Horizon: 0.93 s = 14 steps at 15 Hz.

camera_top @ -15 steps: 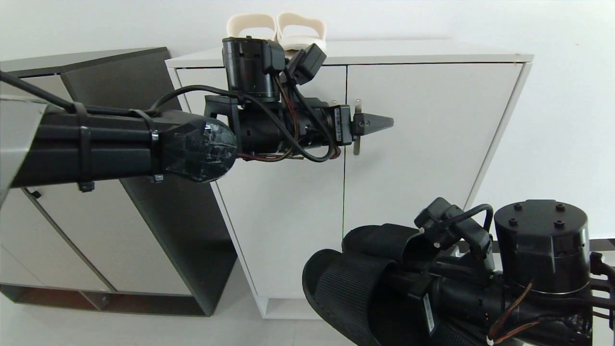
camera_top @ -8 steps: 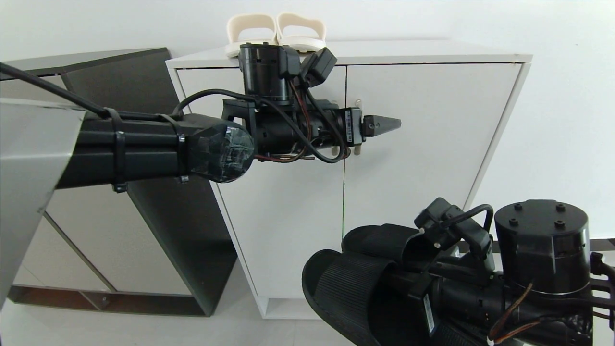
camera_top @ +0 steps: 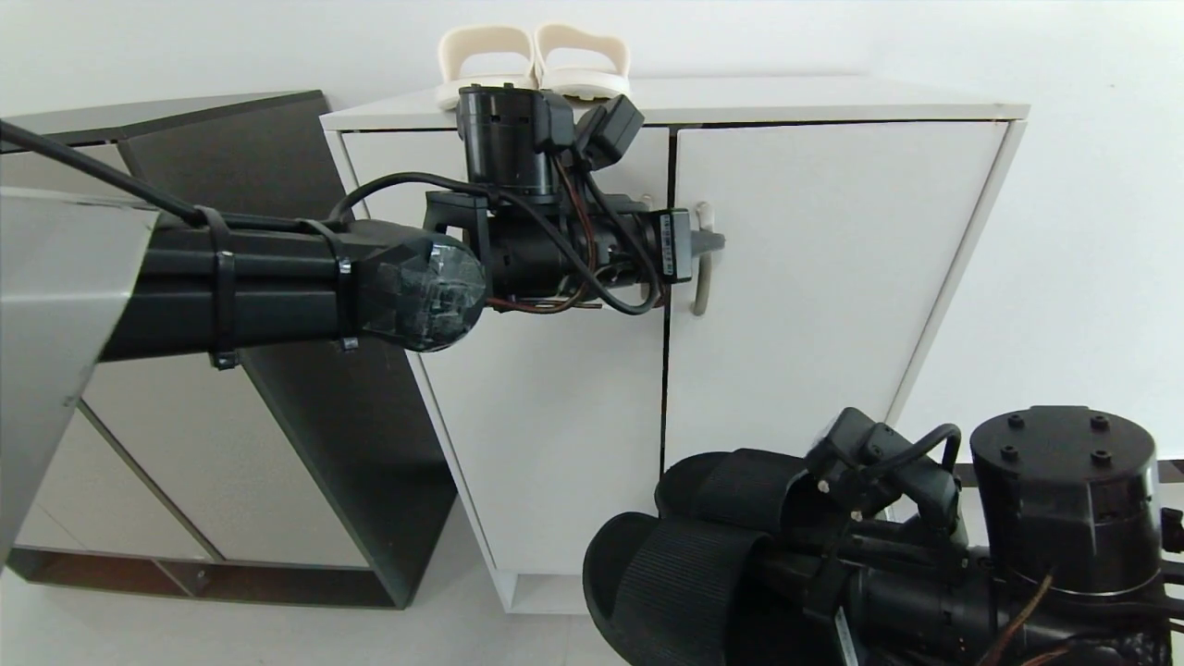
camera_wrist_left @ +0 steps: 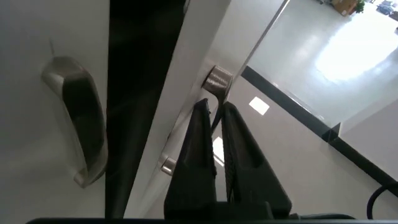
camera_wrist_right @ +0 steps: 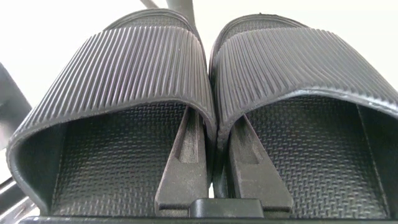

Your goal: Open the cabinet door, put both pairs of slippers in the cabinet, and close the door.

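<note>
Opening the door: is that the step to enter?
— Yes, by my judgement. Item: door (camera_top: pixel 823 277), right leaf of the cabinet (camera_top: pixel 555 444). A dark slit shows along its inner edge, so it is barely ajar. Neither pair is inside yet.

Left end effector, state?
— Left end effector (camera_top: pixel 712 243): at the handle (camera_top: pixel 703 277) of that door, fingers closed to a thin slit on the handle's bar, between its two posts. It touches nothing else that I can make out.

Right end effector?
— Right end effector (camera_wrist_right: pixel 214 124): clamped on the black slippers (camera_top: pixel 684 555), one finger inside each shoe, pinching the two adjoining side walls together. The pair is held low, in front of the door's lower edge, apart from the cabinet.

Second pair, location?
— White slippers (camera_top: pixel 535 55): side by side on the cabinet top, at its back edge toward the left corner, untouched.

Next move, requirements?
— Judgement only: pull the handle outward along the door's arc, hinge presumably on the right edge, with a grip firm enough that the bar does not slip out. Swing the door wide enough for the black slippers to pass. The right arm sits in the door's path and may need to give way.
</note>
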{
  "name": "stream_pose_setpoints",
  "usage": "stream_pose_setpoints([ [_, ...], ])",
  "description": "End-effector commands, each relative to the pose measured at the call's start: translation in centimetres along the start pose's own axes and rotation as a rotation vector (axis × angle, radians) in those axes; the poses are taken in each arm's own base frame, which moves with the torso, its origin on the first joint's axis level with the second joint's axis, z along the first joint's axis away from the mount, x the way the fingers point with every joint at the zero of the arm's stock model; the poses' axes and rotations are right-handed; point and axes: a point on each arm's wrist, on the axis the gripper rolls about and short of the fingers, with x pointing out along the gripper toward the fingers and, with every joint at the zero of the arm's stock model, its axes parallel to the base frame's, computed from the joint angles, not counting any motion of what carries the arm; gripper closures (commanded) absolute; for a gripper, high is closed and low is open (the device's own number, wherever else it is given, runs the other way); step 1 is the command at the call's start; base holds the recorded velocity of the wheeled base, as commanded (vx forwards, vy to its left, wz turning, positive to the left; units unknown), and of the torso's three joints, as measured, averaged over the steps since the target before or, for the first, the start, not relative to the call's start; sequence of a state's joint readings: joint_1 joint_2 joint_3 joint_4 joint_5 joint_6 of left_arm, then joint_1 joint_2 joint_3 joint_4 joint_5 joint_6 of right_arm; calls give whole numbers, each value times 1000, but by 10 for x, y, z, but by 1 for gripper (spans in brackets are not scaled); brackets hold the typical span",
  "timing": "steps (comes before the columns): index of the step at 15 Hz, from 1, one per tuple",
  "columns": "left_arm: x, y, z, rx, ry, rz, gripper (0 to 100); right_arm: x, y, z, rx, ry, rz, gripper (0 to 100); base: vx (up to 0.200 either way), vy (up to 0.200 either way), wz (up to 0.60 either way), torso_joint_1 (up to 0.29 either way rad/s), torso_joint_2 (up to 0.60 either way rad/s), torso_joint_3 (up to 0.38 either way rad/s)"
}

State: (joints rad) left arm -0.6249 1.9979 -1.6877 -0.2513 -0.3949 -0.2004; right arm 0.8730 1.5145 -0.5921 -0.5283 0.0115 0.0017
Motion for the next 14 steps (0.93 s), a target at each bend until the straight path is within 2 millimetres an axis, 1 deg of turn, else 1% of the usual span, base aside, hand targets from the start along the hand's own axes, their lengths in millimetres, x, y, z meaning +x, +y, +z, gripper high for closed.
stream_pose_setpoints([
  [1,-10,-20,5,6,-6,-27,100,-7,2,0,-3,-12,20,100,0,0,0,0,0,0],
  [2,-15,-31,5,6,-5,-25,100,-10,3,-1,-3,-13,42,100,0,0,0,0,0,0],
  [5,-27,-43,4,8,5,-29,100,-16,5,-2,-6,-22,81,100,0,0,0,0,0,0],
  [6,-28,-45,2,9,9,-23,100,-16,5,-1,-6,-24,81,100,0,0,0,0,0,0],
  [9,-42,-49,-4,22,30,-10,100,-15,5,-2,-6,-18,81,100,0,0,0,0,0,0],
  [12,-68,-62,-8,27,49,-22,100,-16,5,-2,-4,-19,81,100,0,0,0,0,0,0],
  [14,-88,-67,-12,28,54,5,100,-16,5,-2,-6,-18,81,100,0,0,0,0,0,0],
])
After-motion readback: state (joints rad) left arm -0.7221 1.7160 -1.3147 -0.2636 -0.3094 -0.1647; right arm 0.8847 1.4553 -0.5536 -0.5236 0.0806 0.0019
